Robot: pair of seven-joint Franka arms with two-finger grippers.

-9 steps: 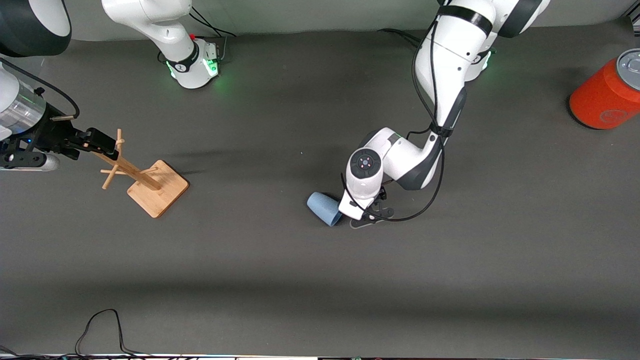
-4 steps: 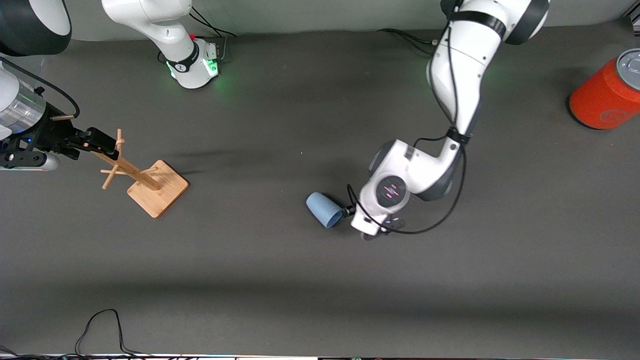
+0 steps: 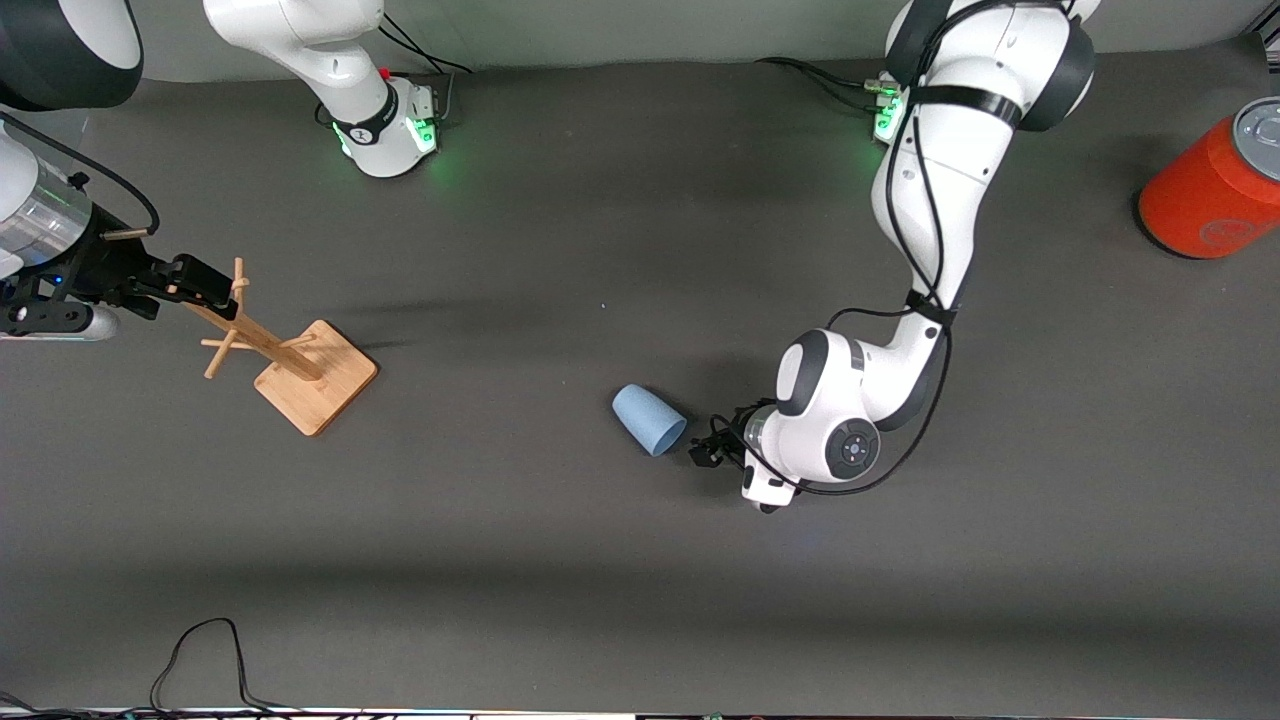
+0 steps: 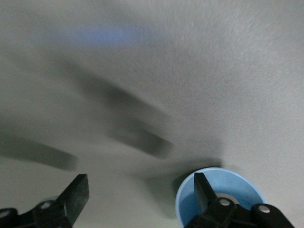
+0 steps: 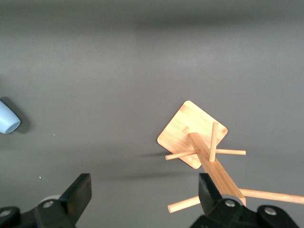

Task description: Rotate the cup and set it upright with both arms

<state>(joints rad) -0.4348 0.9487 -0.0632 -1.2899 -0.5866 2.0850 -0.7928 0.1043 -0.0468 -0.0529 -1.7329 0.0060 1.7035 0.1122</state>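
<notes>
1. A small pale-blue plastic tumbler (image 3: 649,420) lies on its side mid-table on the dark grey mat (image 3: 560,560), its mouth turned toward the left gripper (image 3: 706,450), which hovers just beside the rim, fingers spread and empty.
2. The right gripper (image 3: 205,283), also spread and holding nothing, waits over the bamboo peg stand (image 3: 290,360) toward the right arm's end.
3. The tumbler looks light, stiff and smooth, likely to roll or skid; the rim wall seems the surest hold.
4. Open mat surrounds it; the orange-red can (image 3: 1210,185) stands well apart.
</notes>
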